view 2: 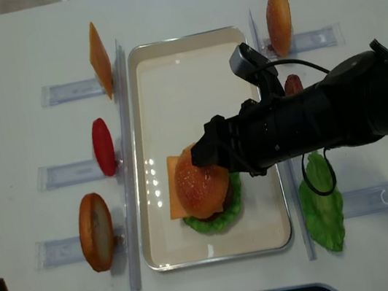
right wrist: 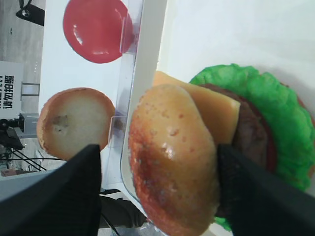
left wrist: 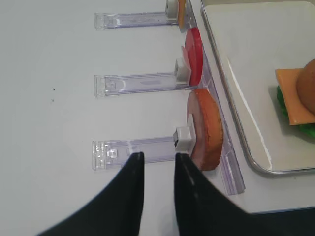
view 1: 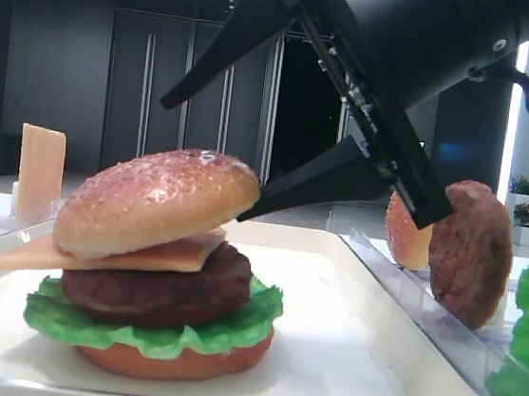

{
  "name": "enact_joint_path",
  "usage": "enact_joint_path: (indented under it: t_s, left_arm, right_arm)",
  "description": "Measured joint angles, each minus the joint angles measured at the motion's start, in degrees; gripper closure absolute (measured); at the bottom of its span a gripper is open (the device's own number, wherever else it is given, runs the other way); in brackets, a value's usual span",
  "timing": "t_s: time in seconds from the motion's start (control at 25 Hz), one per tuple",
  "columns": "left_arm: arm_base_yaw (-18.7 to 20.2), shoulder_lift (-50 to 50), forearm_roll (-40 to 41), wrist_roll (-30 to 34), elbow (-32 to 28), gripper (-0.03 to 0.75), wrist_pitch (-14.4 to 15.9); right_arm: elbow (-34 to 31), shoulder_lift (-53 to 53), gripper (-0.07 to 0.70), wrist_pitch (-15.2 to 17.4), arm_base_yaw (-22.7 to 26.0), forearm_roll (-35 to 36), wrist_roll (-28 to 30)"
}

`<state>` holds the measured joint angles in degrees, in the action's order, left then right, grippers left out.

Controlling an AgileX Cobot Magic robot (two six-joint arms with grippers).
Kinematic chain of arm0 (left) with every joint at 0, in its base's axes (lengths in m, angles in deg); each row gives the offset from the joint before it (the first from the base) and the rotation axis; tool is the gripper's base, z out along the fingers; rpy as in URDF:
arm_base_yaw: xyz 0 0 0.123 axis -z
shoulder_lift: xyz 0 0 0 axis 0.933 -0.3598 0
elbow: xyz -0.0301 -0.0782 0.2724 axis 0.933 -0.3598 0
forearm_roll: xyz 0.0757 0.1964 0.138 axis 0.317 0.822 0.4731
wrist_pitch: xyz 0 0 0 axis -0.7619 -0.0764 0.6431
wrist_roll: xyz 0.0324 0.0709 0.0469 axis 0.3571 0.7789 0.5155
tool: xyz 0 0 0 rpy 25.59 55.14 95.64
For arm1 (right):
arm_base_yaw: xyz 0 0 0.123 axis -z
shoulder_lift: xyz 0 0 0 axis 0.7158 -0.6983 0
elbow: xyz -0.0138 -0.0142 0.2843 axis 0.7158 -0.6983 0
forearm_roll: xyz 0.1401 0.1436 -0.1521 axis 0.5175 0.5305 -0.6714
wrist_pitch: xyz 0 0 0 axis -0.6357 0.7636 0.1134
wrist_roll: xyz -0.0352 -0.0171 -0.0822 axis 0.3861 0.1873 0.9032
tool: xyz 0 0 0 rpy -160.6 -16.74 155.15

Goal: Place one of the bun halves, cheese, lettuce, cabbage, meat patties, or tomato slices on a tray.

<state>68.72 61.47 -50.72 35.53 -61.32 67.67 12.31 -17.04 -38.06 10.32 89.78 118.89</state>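
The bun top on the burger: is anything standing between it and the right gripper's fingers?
Nothing visible does. The bun top sits tilted on the cheese, on the burger stack in the tray. The right gripper is open, with one finger on each side of the bun, and the gap on one side looks free.

The right gripper (view 1: 250, 158) is spreading its fingers (right wrist: 59, 196) wide around the bun top (view 1: 159, 200), air showing on one side. Beneath it, the stacked burger is sitting in the tray (view 2: 190, 72); beyond it, the tray floor is lying bare. Racks (view 2: 71, 91) are flanking both sides.
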Motion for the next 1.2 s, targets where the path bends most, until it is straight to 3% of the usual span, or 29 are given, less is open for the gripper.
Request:
enact_joint_path:
  t_s: [0.24,0.68,1.0,1.2]
  left_arm:
    - [0.0,0.0,-0.05,0.0,0.0,0.557,0.0]
    - [0.0,0.0,-0.05,0.0,0.0,0.557,0.0]
    - [0.0,0.0,-0.05,0.0,0.0,0.557,0.0]
    - [0.0,0.0,-0.05,0.0,0.0,0.557,0.0]
  right_arm:
    - [0.34,0.0,0.136,-0.11,0.0,-0.76,-0.78]
    - [2.25,2.67,0.136,-3.69,0.0,-11.17,-9.46]
    - [2.33,3.5,0.136,-6.05,0.0,-15.18,-12.02]
    - [4.3,5.15,0.136,-7.08,0.0,-21.84,-16.77]
